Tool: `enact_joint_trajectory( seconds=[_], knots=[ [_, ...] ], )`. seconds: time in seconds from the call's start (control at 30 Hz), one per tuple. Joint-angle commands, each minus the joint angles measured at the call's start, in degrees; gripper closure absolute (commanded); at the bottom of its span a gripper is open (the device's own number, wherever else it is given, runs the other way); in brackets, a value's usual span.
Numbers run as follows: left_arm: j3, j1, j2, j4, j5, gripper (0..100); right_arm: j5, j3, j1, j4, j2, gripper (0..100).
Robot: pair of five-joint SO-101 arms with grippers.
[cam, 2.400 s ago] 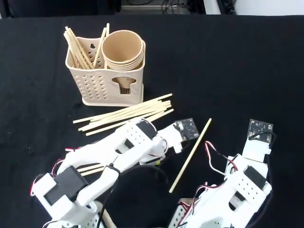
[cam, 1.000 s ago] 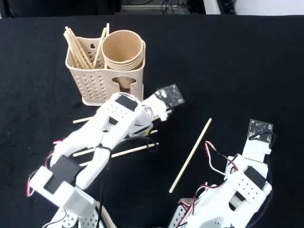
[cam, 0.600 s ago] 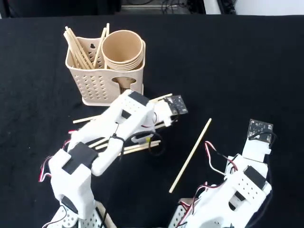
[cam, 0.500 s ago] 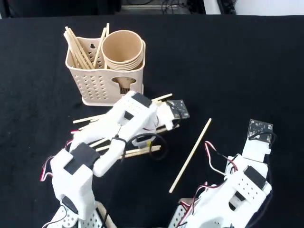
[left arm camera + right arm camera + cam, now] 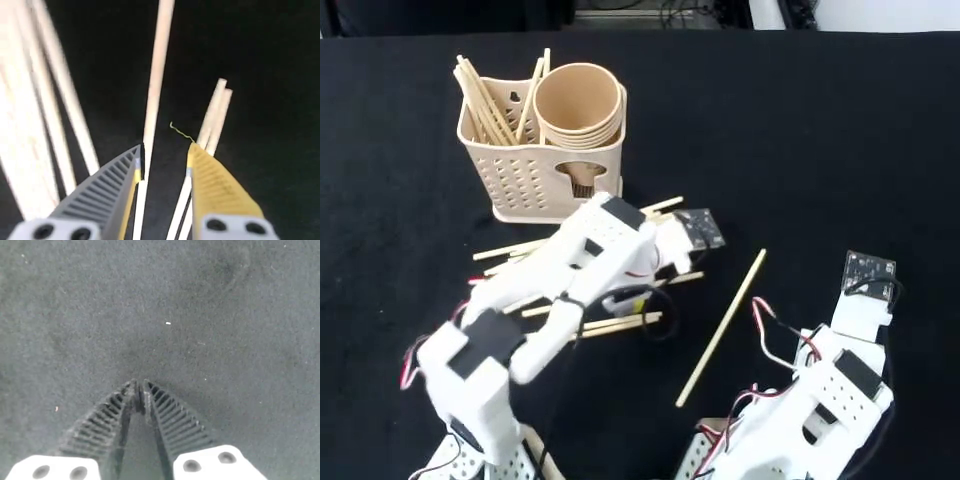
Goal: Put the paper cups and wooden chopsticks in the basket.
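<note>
Because the white left arm [image 5: 570, 280] lies across the loose wooden chopsticks [image 5: 510, 247] on the black counter [image 5: 820, 130], the middle of that pile is covered and I cannot count it.

The left wrist view is close in. The left gripper [image 5: 165, 152] is spread open, with one chopstick [image 5: 157, 75] running between the jaws along the grey finger, unclamped. A pair of sticks [image 5: 216, 107] passes under the yellow finger. Further sticks are cut off at the frame edge.

The right gripper [image 5: 138, 387] is closed on nothing, over bare counter.

Change since 2.4 s ago:
- The left arm has swung from the near counter onto the pile.
- One stick is now drawn away from the bundle toward the arm bases, and the two sticks [image 5: 625, 322] nearer the arm bases have shifted toward the bundle.
- The right arm [image 5: 835, 385] and the lone chopstick [image 5: 722, 327] are unmoved.

Counts:
- One beige perforated plastic basket [image 5: 540, 165] with two compartments.
- One stack of tan paper cups [image 5: 578, 105] in the right compartment, with at least four rims showing.
- A bunch of chopsticks [image 5: 490, 105] upright in the left compartment, number unclear.
- One chopstick lying apart, between the pile and the right arm.
</note>
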Motion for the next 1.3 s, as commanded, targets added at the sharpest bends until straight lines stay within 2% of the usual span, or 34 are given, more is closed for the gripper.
enact_joint_trajectory(
  seconds=[0.0,0.17,0.27,0.5,0.6,0.93,1.17,1.27],
  knots=[
    [4.26,1.36,-10.11,-1.14,0.70,84,0.53,-0.31,0.35,-0.79,-0.84,98.4],
    [17.19,4.35,-18.55,-10.29,0.26,84,0.53,-0.31,0.35,-0.79,-0.84,98.4],
    [18.59,4.44,-17.14,-13.71,-0.09,84,0.53,-0.31,0.35,-0.70,-0.84,98.4],
    [11.56,4.53,-4.66,-13.71,0.53,84,0.53,-0.31,0.35,-0.70,-0.84,98.4],
    [9.19,5.32,-0.97,-13.71,2.99,84,0.53,-0.31,0.35,-0.70,-0.84,98.4],
    [9.10,6.55,-0.79,-13.54,3.16,84,0.53,-0.40,0.35,-0.70,-0.84,98.4],
    [7.60,5.93,-0.18,-8.26,-0.79,84,0.53,-0.40,0.35,-0.62,-0.84,98.4],
    [7.60,6.02,-0.18,-8.44,-0.88,90,0.53,-0.40,0.35,-0.62,-0.84,98.4]
  ],
)
